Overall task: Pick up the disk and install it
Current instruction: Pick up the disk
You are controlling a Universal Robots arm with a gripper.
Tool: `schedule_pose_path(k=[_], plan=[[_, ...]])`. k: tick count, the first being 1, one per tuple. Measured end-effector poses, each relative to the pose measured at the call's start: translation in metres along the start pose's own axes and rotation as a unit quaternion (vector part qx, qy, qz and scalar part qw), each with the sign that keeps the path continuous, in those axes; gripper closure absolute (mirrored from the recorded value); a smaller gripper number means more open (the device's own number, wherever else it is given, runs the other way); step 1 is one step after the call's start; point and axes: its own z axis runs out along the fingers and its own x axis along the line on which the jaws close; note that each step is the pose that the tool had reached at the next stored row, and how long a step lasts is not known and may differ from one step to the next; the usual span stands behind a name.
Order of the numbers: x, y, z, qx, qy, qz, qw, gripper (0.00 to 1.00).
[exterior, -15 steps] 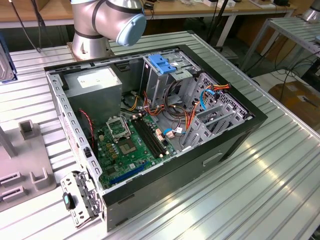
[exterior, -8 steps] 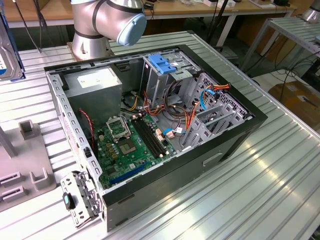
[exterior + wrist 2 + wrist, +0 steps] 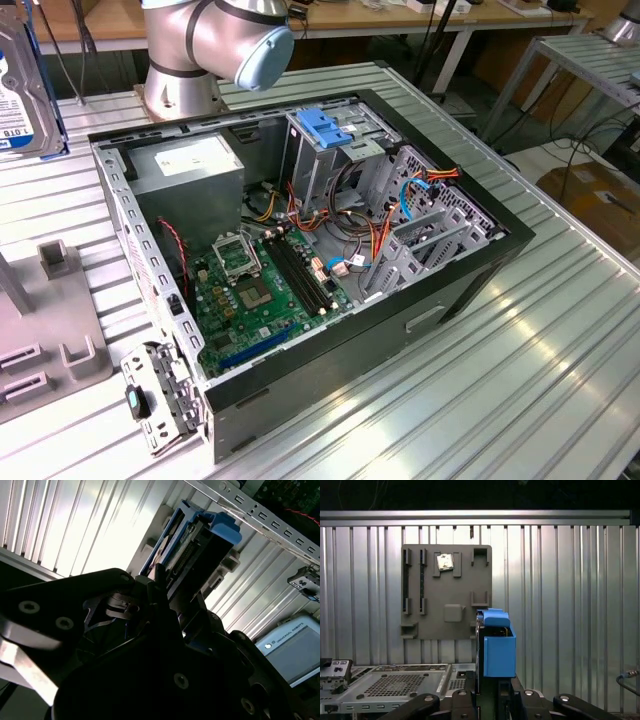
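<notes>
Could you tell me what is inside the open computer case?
A green motherboard, a grey power supply, coloured cables and a blue-topped drive cage; anything under the board is covered.

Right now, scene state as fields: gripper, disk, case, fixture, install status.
gripper: shut on the disk
disk: held edge-on, its blue frame showing in both wrist views; at the exterior view's left edge, outside the case
computer case: lying open on the ribbed metal table, motherboard exposed, blue latch on the drive cage
grey fixture: on the table beyond the held disk in the first wrist view; small silver part in one slot
install: not yet done
</notes>
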Motion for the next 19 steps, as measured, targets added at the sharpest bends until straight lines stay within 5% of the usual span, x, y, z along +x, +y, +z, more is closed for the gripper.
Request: schedule_pose_path(k=[6, 19], plan=[[-0.0004, -0.0197, 0.0001, 0.0000, 0.0000, 0.000, 1.00000, 0.65], [-0.0009, -0.0442, 0.0001, 0.0000, 0.0000, 0.000, 1.00000, 0.65]])
